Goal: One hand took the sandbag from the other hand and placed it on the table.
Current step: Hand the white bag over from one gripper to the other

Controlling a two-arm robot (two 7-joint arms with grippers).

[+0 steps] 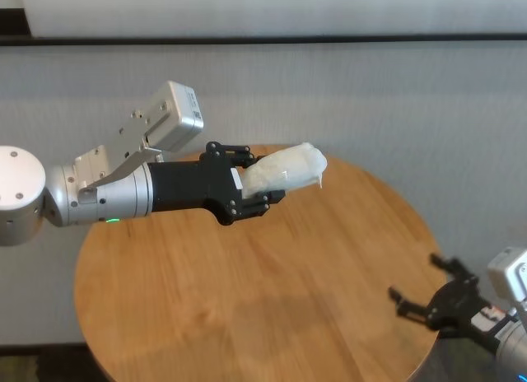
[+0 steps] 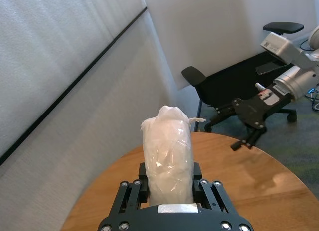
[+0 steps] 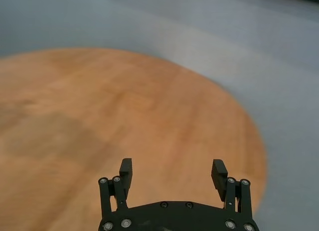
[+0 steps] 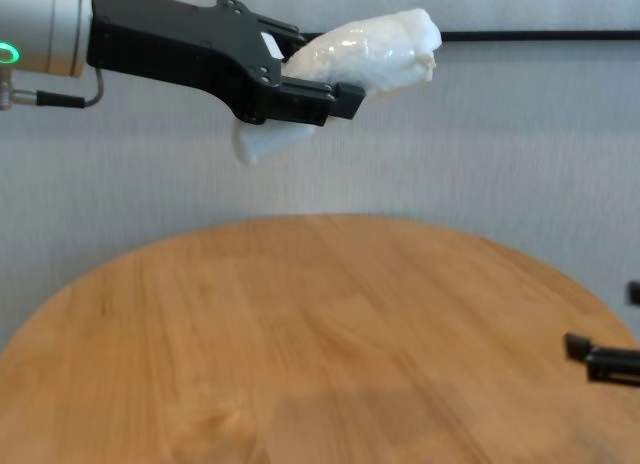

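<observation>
Left hand [image 1: 255,184] clenched on the sandbag [image 1: 284,170], raised well above the bench [image 1: 247,300] over its far-left part, arm reaching in level from the left. Fingers [image 2: 130,193] pressed on both sides of the bag's lower end. Green light lit on the silver wrist [image 1: 111,220].

Sandbag: white, wrapped in shiny clear plastic, held by one end; other end sticking out past the fingertips, tilted slightly upward toward the bench's far edge, with a small twisted tail [image 2: 198,120] at the tip. Not touching the bench; clear gap beneath it in the chest view [image 4: 370,44].

Right hand [image 1: 428,293] released, fingers spread wide with nothing between them, low at the bench's near-right edge, well apart from the sandbag. Right wrist view: both fingertips [image 3: 125,170] over bare wood. Red-and-white sticker [image 2: 269,95] visible on its body in the left wrist view.

Bench: round, light-brown planks, grain visible. Beyond its far side in the left wrist view, a black office chair [image 2: 199,79] on dark floor.
</observation>
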